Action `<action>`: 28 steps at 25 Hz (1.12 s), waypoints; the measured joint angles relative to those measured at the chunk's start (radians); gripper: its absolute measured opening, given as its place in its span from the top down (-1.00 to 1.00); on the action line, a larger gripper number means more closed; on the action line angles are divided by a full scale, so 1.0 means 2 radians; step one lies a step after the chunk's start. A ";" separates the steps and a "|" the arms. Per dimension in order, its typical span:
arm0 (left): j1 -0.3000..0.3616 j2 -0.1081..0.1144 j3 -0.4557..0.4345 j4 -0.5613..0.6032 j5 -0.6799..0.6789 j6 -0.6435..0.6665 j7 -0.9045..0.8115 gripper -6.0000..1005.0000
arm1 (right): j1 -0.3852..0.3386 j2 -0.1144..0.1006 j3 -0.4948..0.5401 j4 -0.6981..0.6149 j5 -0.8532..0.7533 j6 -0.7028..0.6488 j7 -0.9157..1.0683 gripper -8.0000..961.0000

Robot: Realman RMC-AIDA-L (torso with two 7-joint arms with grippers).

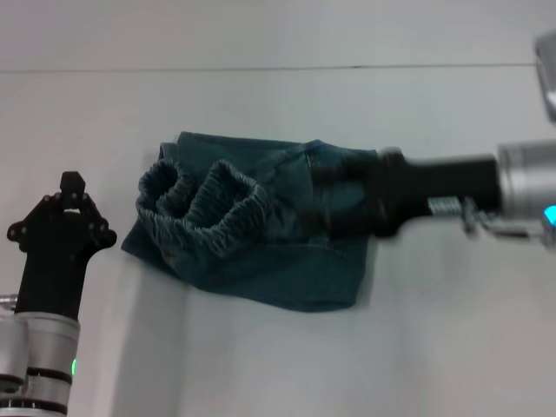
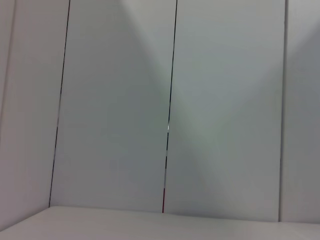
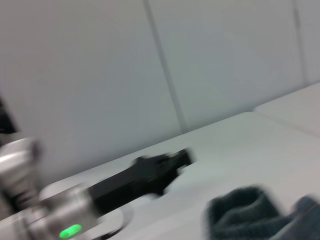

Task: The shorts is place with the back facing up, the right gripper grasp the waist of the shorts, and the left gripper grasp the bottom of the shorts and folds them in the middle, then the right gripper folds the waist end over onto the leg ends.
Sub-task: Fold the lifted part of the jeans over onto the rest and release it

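Your head view alone shows the whole scene: the shorts (image 1: 261,234) lie bunched on the table (image 1: 452,347), long axis running side to side, ruffled waist (image 1: 195,204) toward your left. The right gripper (image 1: 334,195) is open above the shorts. The left gripper (image 1: 65,221) hovers beside them; it is shut.

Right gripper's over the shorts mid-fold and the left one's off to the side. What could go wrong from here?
1. The right gripper only hovers over the shorts; the bunched waist could land crooked or spill back open.
2. Dragging could slide the whole pile across the table, since nothing pins the lower layer.
3. The left gripper stands near the waist end; a long sweep might reach it.
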 joint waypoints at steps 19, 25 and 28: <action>0.013 -0.002 -0.003 0.009 -0.002 0.017 -0.003 0.98 | 0.135 0.002 -0.086 0.166 -0.030 0.132 0.036 -0.56; 0.017 -0.002 -0.004 0.013 -0.002 0.017 -0.005 0.99 | 0.191 0.004 -0.107 0.190 -0.027 0.248 0.058 -0.56; 0.015 -0.001 -0.002 0.014 -0.001 0.014 -0.005 0.96 | 0.228 0.005 -0.107 0.217 -0.025 0.287 0.055 -0.56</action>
